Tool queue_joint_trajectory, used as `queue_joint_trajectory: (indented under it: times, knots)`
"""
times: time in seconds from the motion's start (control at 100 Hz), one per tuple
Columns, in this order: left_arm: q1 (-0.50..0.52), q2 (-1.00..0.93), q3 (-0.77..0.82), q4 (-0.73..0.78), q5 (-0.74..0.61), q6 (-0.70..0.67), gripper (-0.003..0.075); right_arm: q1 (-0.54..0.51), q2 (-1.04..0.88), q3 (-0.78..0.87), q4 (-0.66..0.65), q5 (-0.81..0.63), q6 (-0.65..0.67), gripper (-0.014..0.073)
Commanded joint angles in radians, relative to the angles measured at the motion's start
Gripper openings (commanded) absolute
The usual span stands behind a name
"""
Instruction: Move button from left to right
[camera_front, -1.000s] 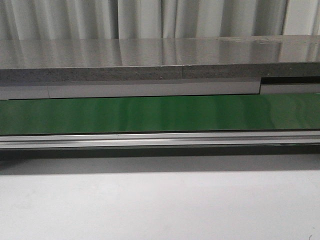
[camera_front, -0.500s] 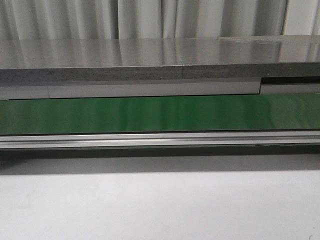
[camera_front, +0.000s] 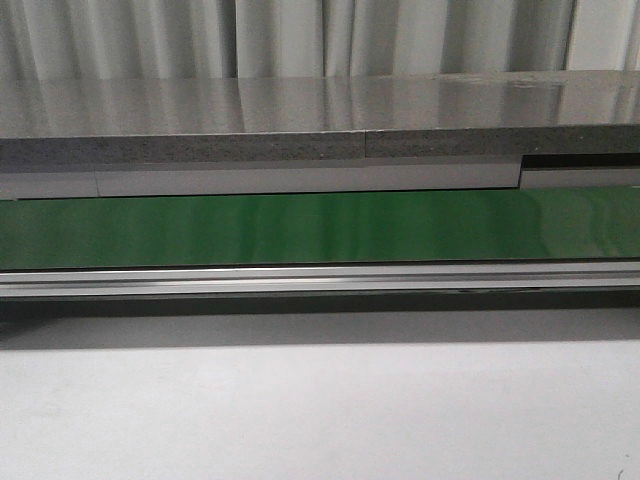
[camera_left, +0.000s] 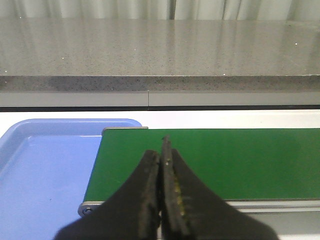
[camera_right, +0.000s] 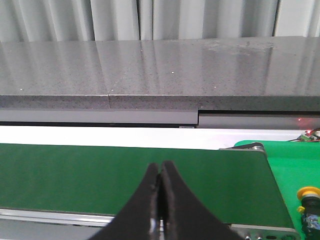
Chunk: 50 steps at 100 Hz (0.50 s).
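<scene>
Both end effectors, left (camera_left: 161, 150) and right (camera_right: 160, 172), hover pressed together and empty above the green conveyor belt (camera_front: 320, 228), apparently parked, while the yellow-capped button (camera_right: 309, 200) stands beyond the belt's end on a green mat (camera_right: 295, 165).

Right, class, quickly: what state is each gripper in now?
Left gripper: closed, holding nothing.
Right gripper: closed, holding nothing.

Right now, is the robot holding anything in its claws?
No, nothing is held. The left end effector and the right end effector are both shut on nothing above the green belt. The button sits apart, untouched.
</scene>
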Motion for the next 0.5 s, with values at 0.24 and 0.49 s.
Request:
queue_joint_trajectory:
  times: [0.24,0.49]
  knots:
    - [-0.005,0.003,-0.027,-0.010,-0.085,-0.001,-0.0020,-0.001,-0.115,0.096,-0.034,-0.083,-0.002,-0.0067]
    - [-0.005,0.003,-0.027,-0.010,-0.085,-0.001,-0.0020,-0.004,-0.293,0.250,-0.047,-0.083,-0.002,-0.0067]
